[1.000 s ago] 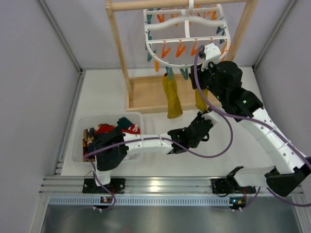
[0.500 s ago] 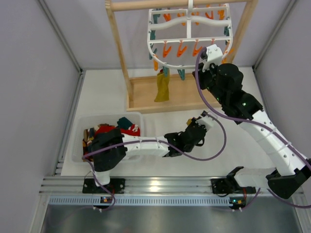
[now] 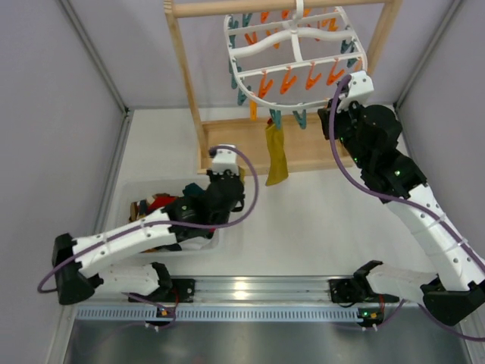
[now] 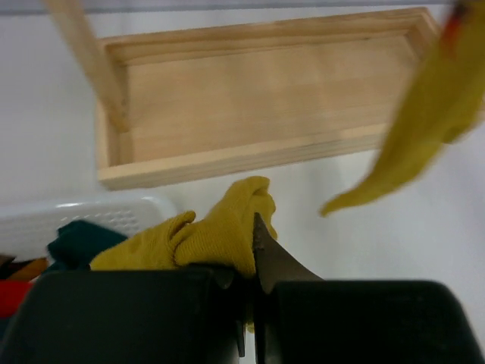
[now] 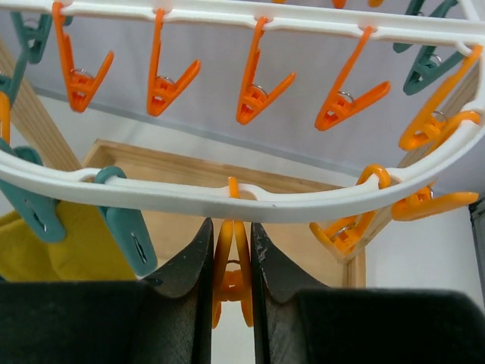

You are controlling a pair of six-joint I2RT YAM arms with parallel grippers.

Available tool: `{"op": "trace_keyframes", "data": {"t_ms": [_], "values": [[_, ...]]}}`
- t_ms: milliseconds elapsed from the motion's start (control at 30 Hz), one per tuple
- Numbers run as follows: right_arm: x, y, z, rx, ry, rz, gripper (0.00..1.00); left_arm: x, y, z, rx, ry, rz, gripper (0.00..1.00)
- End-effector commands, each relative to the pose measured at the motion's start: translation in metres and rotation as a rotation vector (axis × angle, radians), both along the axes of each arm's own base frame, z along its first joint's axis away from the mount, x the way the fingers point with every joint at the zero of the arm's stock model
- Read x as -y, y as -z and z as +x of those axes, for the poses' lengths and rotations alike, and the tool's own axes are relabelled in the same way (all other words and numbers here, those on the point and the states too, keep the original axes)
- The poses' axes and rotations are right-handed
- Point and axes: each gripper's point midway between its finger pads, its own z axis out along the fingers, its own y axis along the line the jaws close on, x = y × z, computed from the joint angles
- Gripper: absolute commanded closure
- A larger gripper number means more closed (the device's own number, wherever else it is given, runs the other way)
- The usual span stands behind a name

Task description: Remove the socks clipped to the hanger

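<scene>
Two mustard socks show: one hanging sock [image 3: 276, 155], one bunched sock [image 4: 220, 231]. One white hanger [image 5: 189, 199], one wooden stand [image 4: 250, 91], one plastic bin [image 4: 83, 214]. Two arms: left arm [image 3: 125, 241], right arm [image 3: 424, 216]. The hanger's orange pegs [image 5: 254, 91] and teal pegs [image 5: 129, 235] overlap too much to count.

Robot lab test cell. Plain grey wall panels [image 3: 53, 114] in metal framing box in a white tabletop [image 3: 303, 227]. A slotted aluminium rail [image 3: 250, 289] along the near edge carries two bolted arm bases [image 3: 356, 290] with small lit indicators. Purple cables [image 3: 256, 184] loop off the arms. Laundry props staged on the bench: wooden stand [image 3: 186, 76], peg hanger [image 3: 294, 36], plastic bin [image 3: 163, 182].
</scene>
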Motion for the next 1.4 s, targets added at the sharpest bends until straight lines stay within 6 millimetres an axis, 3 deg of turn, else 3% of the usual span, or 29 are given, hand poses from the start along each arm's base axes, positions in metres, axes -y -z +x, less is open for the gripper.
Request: {"op": "trace_keyframes", "data": {"t_ms": [0,167,300,333,367,400,567,600,633,767,967,1100,1267,1367], "values": [[0.014,0.000,-0.001,-0.003,0.026,0.039,0.91,-0.074,0.031,-0.009,-0.112,-0.157,-0.006,1.00],[0.018,0.000,0.008,-0.023,0.031,0.063,0.91,-0.185,0.049,0.003,-0.158,-0.458,-0.060,1.00],[0.014,-0.001,0.011,-0.022,0.022,0.066,0.91,-0.239,0.075,-0.003,-0.177,-0.632,-0.135,1.00],[0.015,-0.003,0.012,-0.020,0.026,0.064,0.91,-0.256,0.090,-0.007,-0.189,-0.700,-0.123,1.00],[0.015,-0.003,0.013,-0.022,0.025,0.064,0.91,-0.262,0.096,-0.009,-0.199,-0.726,-0.130,1.00],[0.014,-0.002,0.015,-0.026,0.025,0.062,0.91,-0.262,0.105,-0.008,-0.226,-0.729,-0.131,1.00],[0.011,-0.003,0.014,-0.023,0.009,0.069,0.89,-0.250,0.136,-0.003,-0.350,-0.694,-0.120,0.74],[0.011,-0.002,0.014,-0.026,0.007,0.069,0.89,-0.249,0.138,-0.003,-0.357,-0.690,-0.118,0.65],[0.010,0.000,0.014,-0.029,0.006,0.069,0.86,-0.249,0.142,-0.005,-0.367,-0.689,-0.113,0.40],[0.012,0.002,0.015,-0.031,0.012,0.068,0.85,-0.243,0.141,-0.009,-0.369,-0.649,-0.146,0.04],[0.010,0.001,0.015,-0.030,0.004,0.071,0.82,-0.234,0.105,-0.012,-0.280,-0.558,-0.245,0.01],[0.010,0.000,0.015,-0.027,0.003,0.072,0.80,-0.215,0.079,-0.015,-0.254,-0.431,-0.314,0.01],[0.012,-0.003,0.014,-0.024,0.009,0.074,0.77,-0.187,0.072,-0.026,-0.293,-0.275,-0.401,0.01],[0.012,-0.002,0.015,-0.029,0.010,0.069,0.77,-0.171,0.056,-0.037,-0.283,-0.161,-0.452,0.01]]}}
